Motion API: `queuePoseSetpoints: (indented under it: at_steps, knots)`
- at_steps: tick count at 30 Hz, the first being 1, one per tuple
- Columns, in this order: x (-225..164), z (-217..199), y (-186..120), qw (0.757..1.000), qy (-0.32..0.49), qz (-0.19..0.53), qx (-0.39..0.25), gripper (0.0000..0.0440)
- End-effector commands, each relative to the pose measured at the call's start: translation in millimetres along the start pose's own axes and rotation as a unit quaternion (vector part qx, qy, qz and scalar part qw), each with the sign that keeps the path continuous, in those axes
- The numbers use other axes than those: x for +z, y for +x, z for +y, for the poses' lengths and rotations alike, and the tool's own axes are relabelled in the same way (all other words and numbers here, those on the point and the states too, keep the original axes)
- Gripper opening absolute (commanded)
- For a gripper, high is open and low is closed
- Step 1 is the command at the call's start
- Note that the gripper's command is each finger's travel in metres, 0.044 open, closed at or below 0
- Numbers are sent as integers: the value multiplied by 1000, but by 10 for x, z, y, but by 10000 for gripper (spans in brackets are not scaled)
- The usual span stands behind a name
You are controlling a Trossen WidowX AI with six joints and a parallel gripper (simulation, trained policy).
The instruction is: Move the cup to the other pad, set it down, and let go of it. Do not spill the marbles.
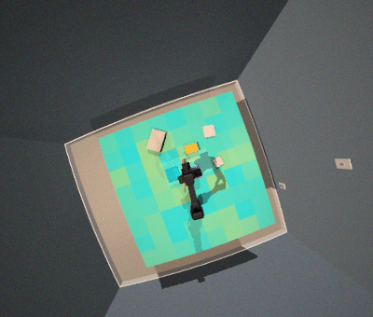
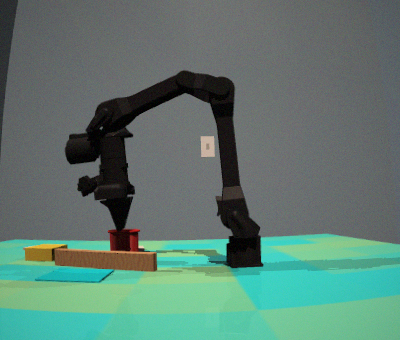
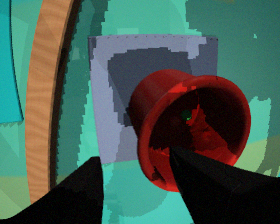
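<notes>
nearest you in the exterior view lies the teal pad (image 1: 172, 173) (image 2: 75, 275) (image 3: 1, 65), then the wooden bar (image 1: 185, 186) (image 2: 105, 260) (image 3: 41, 100), standing between it and the red cup (image 2: 124, 241) (image 3: 153, 100) on the lavender pad (image 3: 98, 100). your gripper (image 1: 190, 175) (image 2: 120, 229) (image 3: 135, 160) is partly spread, holding nothing, one tip overlapping the cup's mouth; you can't tell if they touch. a green marble (image 3: 188, 116) shows in its dark inside.
</notes>
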State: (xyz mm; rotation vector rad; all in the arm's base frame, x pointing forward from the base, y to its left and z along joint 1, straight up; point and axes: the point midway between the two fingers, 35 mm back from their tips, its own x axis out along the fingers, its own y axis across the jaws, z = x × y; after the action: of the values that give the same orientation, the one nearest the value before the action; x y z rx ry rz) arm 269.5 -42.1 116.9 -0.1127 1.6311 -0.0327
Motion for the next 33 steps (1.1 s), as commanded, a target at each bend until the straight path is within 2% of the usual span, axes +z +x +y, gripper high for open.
queuePoseSetpoints:
  at_steps: [1,13,20,21,33]
  knots:
    - [-20,-42,138,1000,-12,11,0,174]
    - [-44,-68,569,997,-75,26,14,178]
    - [-60,-87,705,991,-130,28,17,11]
    - [-58,-90,706,990,-138,28,18,0]
    - [34,-132,517,979,-202,3,17,0]
